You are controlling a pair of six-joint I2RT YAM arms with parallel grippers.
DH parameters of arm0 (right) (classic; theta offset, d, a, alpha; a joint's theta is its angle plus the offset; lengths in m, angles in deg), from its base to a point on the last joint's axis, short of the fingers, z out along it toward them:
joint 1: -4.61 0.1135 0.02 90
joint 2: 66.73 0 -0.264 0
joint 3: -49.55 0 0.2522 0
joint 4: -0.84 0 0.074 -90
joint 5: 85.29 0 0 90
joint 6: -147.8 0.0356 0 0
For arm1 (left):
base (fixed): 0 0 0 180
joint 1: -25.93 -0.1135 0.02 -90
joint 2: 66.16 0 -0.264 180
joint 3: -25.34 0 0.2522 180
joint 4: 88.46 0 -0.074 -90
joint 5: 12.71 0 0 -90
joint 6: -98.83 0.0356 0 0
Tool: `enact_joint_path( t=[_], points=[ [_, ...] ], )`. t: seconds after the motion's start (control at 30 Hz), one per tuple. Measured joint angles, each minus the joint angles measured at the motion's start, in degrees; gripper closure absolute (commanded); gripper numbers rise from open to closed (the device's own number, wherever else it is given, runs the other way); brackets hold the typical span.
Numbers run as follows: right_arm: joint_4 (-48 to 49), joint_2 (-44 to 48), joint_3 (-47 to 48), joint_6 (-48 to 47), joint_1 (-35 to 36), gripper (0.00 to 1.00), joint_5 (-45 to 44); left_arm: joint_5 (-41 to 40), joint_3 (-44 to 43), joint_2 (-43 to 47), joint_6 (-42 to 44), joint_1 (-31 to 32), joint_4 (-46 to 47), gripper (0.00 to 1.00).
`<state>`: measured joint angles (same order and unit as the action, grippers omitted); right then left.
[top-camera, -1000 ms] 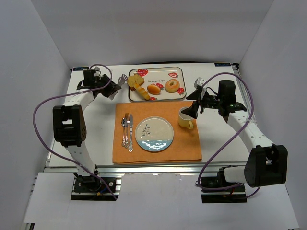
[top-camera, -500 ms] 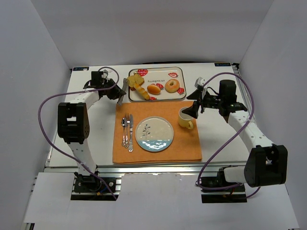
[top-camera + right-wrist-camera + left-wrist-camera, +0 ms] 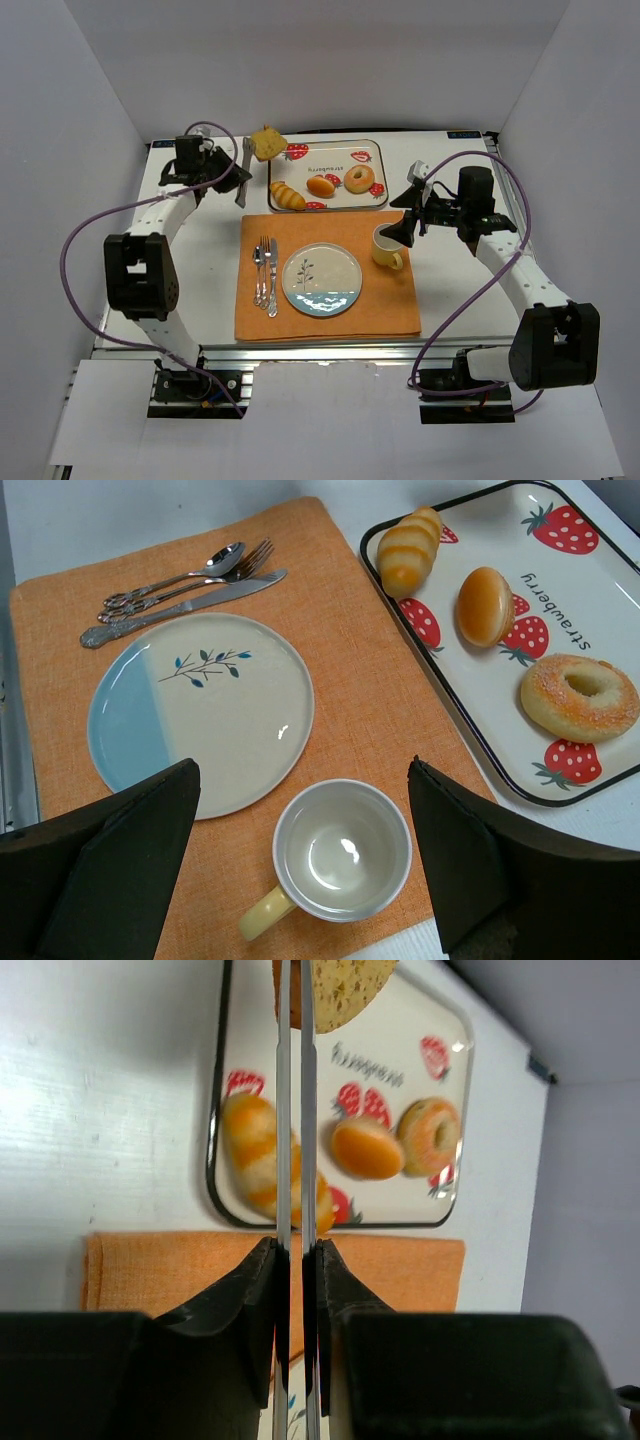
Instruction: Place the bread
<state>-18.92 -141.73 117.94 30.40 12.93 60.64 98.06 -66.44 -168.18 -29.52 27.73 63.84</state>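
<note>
A slice of brown bread (image 3: 266,143) hangs in the air above the tray's back left corner, pinched in metal tongs (image 3: 246,160). My left gripper (image 3: 222,175) is shut on the tongs' handles. In the left wrist view the gripper (image 3: 297,1250) squeezes the two blades (image 3: 283,1110) nearly together, and the bread (image 3: 340,980) shows at the top edge. The blue and white plate (image 3: 322,281) lies bare on the orange mat (image 3: 395,300). My right gripper (image 3: 405,228) is open and empty above the yellow cup (image 3: 385,247).
The strawberry tray (image 3: 330,145) holds a striped roll (image 3: 287,196), a round bun (image 3: 321,186) and a doughnut (image 3: 358,179). A spoon, fork and knife (image 3: 265,275) lie left of the plate. The right wrist view shows the empty cup (image 3: 340,850) and the plate (image 3: 200,715).
My left gripper has lifted the tongs with the bread slice off the tray, up and toward the back left. The right arm has not moved.
</note>
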Motion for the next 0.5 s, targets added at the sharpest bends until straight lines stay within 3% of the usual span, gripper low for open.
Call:
enact_joint_path(
  t=[0.33, 0.5],
  points=[
    [-0.3, 0.9, 0.0, -0.2, 0.0, 0.11, 0.2, 0.5, 11.1, 17.8, -0.4, 0.3, 1.9, 0.95],
    [-0.3, 1.1, 0.0, -0.3, -0.3, 0.11, 0.4, 0.4, 25.6, 32.9, -4.0, 8.3, -2.1, 0.97]
  ],
)
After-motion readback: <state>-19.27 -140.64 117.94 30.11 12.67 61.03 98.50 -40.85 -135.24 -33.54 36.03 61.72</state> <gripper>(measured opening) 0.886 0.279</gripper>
